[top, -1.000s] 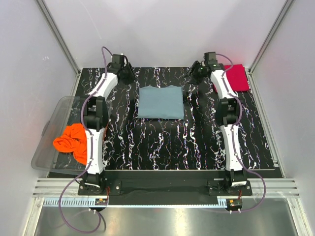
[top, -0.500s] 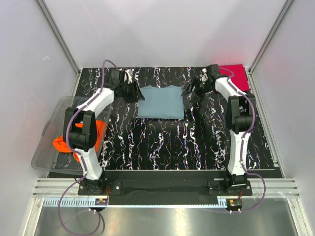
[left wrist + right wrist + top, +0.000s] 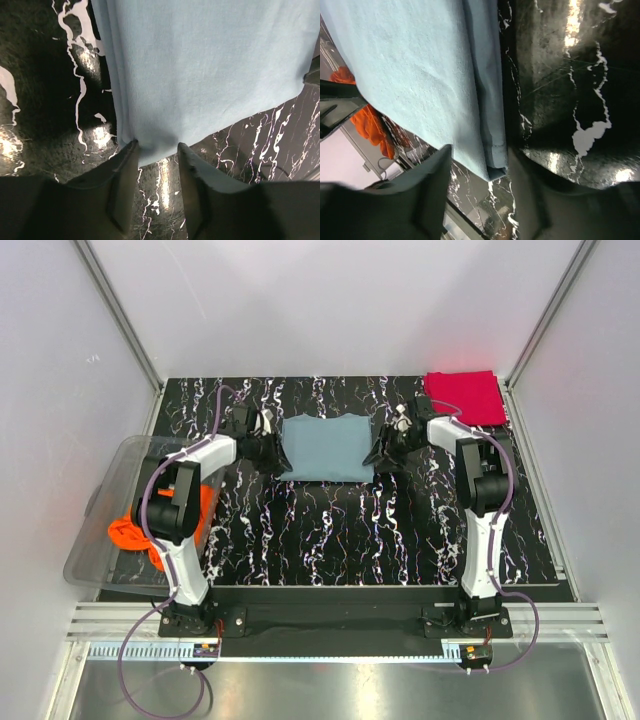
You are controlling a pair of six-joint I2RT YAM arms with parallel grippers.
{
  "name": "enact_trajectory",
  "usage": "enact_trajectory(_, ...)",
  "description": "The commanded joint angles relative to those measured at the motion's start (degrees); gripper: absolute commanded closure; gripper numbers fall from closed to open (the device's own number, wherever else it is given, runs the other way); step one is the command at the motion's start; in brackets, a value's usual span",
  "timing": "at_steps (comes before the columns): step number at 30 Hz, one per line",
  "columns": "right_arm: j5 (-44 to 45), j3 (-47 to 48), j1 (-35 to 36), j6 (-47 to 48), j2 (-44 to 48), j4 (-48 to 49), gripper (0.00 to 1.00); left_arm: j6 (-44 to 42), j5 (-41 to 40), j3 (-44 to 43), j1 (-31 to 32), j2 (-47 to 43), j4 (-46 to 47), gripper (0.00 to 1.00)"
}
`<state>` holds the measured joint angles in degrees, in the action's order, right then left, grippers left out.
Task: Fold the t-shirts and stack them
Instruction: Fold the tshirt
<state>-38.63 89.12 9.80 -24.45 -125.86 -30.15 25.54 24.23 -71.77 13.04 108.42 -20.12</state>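
Note:
A folded grey-blue t-shirt (image 3: 327,448) lies flat at the middle back of the table. My left gripper (image 3: 268,449) is at its left edge and my right gripper (image 3: 386,448) at its right edge. In the left wrist view, the left gripper (image 3: 157,150) is open, and the shirt's near corner (image 3: 150,150) reaches just between its fingertips. In the right wrist view, the right gripper (image 3: 480,162) is open too, with a folded corner (image 3: 492,167) of the shirt between its tips. A folded red t-shirt (image 3: 465,397) lies at the back right. A crumpled orange t-shirt (image 3: 130,532) lies in the bin.
A clear plastic bin (image 3: 105,490) sits tilted over the table's left edge beside the left arm. The black marbled table (image 3: 330,530) is bounded by white walls and metal posts at the back and sides.
Both arms have swung from the back corners inward and toward me. Their grippers now sit low at the left and right edges of the grey-blue shirt.

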Motion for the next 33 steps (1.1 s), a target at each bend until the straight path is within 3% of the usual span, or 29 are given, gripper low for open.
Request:
enact_trajectory(1, -0.3, -1.3, 1.3, 0.9, 3.3, 2.2, 0.48, -0.1, 2.7, 2.1, 0.1, 0.4, 2.4, 0.67)
enact_trajectory(2, -0.2, -1.9, 1.4, 0.6, 3.8, 2.5, 0.53, 0.0, 2.8, 2.8, 0.2, 0.2, 2.4, 0.71)
enact_trajectory(3, -0.2, -3.6, 1.4, -0.1, 4.8, 2.8, 0.66, 0.0, 3.3, 3.7, 0.2, 0.0, 2.5, 0.76)
enact_trajectory(7, -0.7, -8.6, 1.4, -2.4, 7.8, 4.0, 0.87, 0.4, 4.1, 6.4, 0.8, -0.8, 2.2, 0.91)
enact_trajectory(8, -0.3, -9.7, 1.4, -2.9, 9.6, 4.0, 0.9, 0.7, 4.2, 7.2, 1.0, -1.1, 2.3, 1.0)
enact_trajectory(15, -1.9, -27.3, 1.6, -9.7, 23.2, 4.6, 0.95, 6.0, 2.7, 20.5, 5.4, -11.8, 2.3, 1.0)
enact_trajectory(17, -2.1, -31.9, 2.3, -11.5, 29.4, 4.7, 0.93, 7.9, 2.5, 24.1, 6.7, -15.8, 2.2, 0.96)
enact_trajectory(18, -2.3, -36.1, 2.9, -13.0, 31.5, 4.6, 0.91, 9.9, 2.2, 27.5, 7.9, -20.2, 2.2, 0.85)
enact_trajectory(19, -2.4, -38.2, 3.1, -13.8, 33.5, 4.5, 0.76, 10.8, 2.1, 29.2, 8.3, -22.6, 2.2, 0.79)
enact_trajectory(20, -2.5, -40.3, 3.3, -14.4, 36.9, 4.6, 0.7, 12.1, 2.0, 30.9, 8.7, -24.9, 2.1, 0.72)
enact_trajectory(21, -2.5, -43.2, 3.3, -15.1, 38.3, 4.4, 0.62, 12.4, 2.7, 33.2, 8.7, -28.8, 1.9, 0.55)
enact_trajectory(22, -2.2, -44.2, 3.3, -15.3, 39.5, 4.0, 0.56, 12.3, 2.8, 33.7, 8.8, -30.5, 1.5, 0.51)
enact_trajectory(23, -1.5, -44.7, 3.3, -14.9, 41.2, 3.4, 0.46, 11.4, 2.8, 33.8, 8.7, -32.0, -0.6, 0.49)
enact_trajectory(28, 7.1, -36.0, 2.9, -7.4, 39.8, -4.6, 0.37, 6.7, -0.9, 26.2, 7.4, -34.5, -4.4, 0.45)
enact_trajectory(33, 17.6, -23.4, 1.9, 1.0, 30.9, -7.6, 0.37, 0.8, -0.9, 11.8, 5.5, -20.8, -4.9, 0.51)
